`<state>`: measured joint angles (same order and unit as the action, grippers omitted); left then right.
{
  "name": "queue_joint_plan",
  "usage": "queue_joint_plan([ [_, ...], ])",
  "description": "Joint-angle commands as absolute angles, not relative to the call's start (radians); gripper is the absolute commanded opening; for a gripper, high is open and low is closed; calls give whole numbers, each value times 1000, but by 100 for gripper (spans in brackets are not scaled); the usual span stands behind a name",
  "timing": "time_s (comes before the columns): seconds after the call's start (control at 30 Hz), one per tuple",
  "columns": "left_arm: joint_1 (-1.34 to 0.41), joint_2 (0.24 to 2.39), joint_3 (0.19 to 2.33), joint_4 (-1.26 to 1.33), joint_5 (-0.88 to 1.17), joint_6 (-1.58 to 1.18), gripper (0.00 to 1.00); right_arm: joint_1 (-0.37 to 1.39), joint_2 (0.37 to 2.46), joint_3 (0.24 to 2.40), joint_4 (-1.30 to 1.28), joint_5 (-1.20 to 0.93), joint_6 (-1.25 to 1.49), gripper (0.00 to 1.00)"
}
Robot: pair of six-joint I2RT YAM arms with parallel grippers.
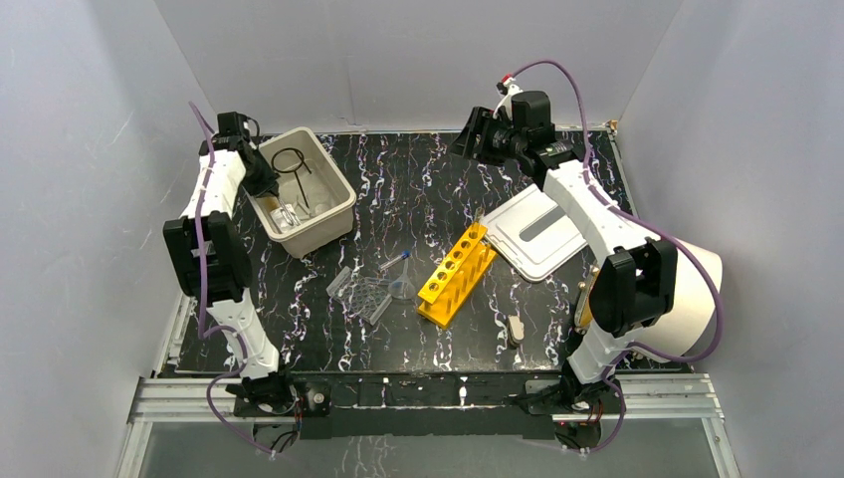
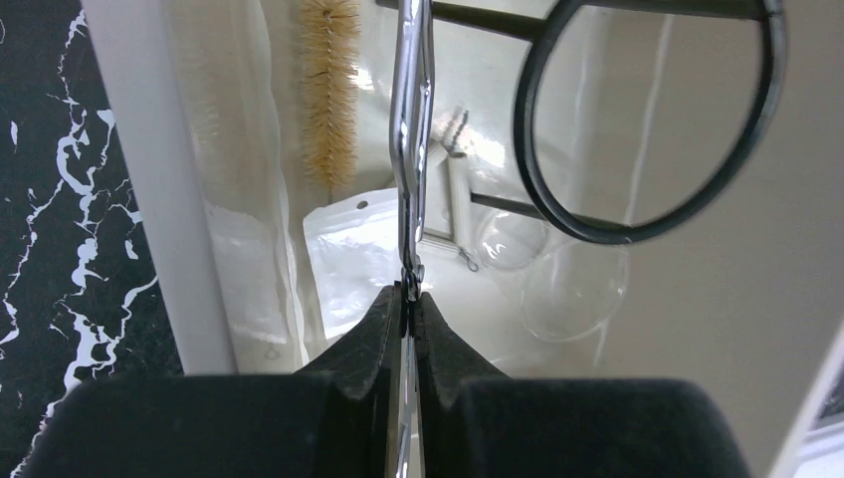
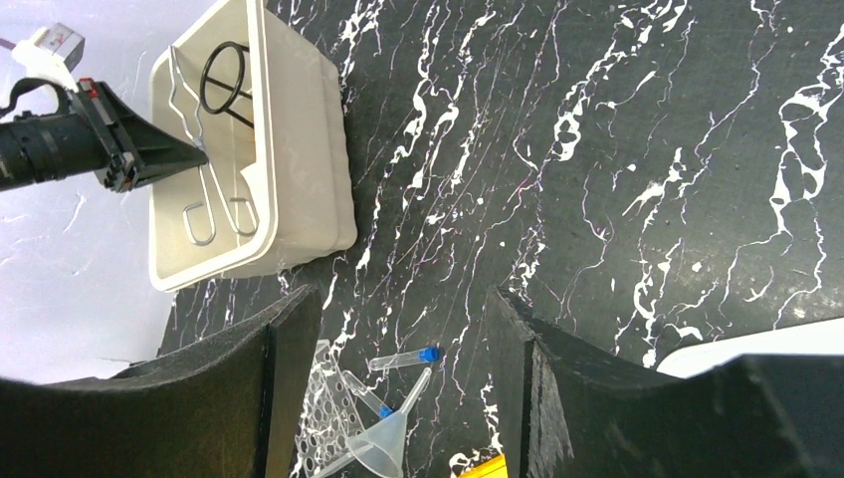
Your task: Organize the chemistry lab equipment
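1. Two grippers are logged. The left gripper (image 2: 409,299) has its fingers pressed together on a thin metal tool (image 2: 408,149). The tool is bright steel and runs straight out from the tips, with a slight kink midway.
2. Gripper and tool hang over the open bin (image 1: 328,227) at the far left of the table (image 1: 418,189). From the right wrist, the tool ends in two looped handles low in the bin.
3. The bin also holds a black loop (image 2: 647,119), a bristle brush (image 2: 328,90), a clear bag (image 2: 353,249) and a round clear dish (image 2: 567,289). The dish's edges are faint against the pale floor.
4. The right gripper (image 3: 398,299) has its fingers wide apart with nothing between them. It hovers above the far middle of the table.
5. Mid-table:
   - The yellow rack (image 1: 456,274) has six holes and lies diagonally. Its far end is at the corner of the white lid (image 1: 537,234); I cannot tell whether they touch.
   - A clear funnel (image 1: 401,289) lies just left of the rack.
   - A blue-capped tube (image 3: 403,358) lies near the funnel.
   - A ridged clear tray (image 1: 360,294) lies left of the funnel.
6. Limits:
   - In the right wrist view, the fingers cut off the tray and the rack.
   - A small pale item (image 1: 515,329) near the front is too small to identify.
   - The loop's stem leaves the left wrist view.
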<state>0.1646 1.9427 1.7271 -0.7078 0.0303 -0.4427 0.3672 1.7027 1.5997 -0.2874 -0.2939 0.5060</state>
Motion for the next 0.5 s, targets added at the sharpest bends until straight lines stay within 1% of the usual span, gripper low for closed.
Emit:
queue_joint_plan([
  [0.0, 155, 1962, 1764, -750, -77, -436, 0, 373, 1693, 1597, -226, -290, 517, 69],
  [0.2, 154, 1976, 1746, -733, -73, -425, 1, 376, 1712, 1609, -219, -295, 522, 69],
  [0.33, 154, 1986, 1753, -733, -83, -410, 9, 379, 1723, 1626, -221, -301, 522, 68],
  [0.47, 142, 2015, 1784, -746, -145, -391, 13, 387, 1732, 1624, -222, -299, 527, 68],
])
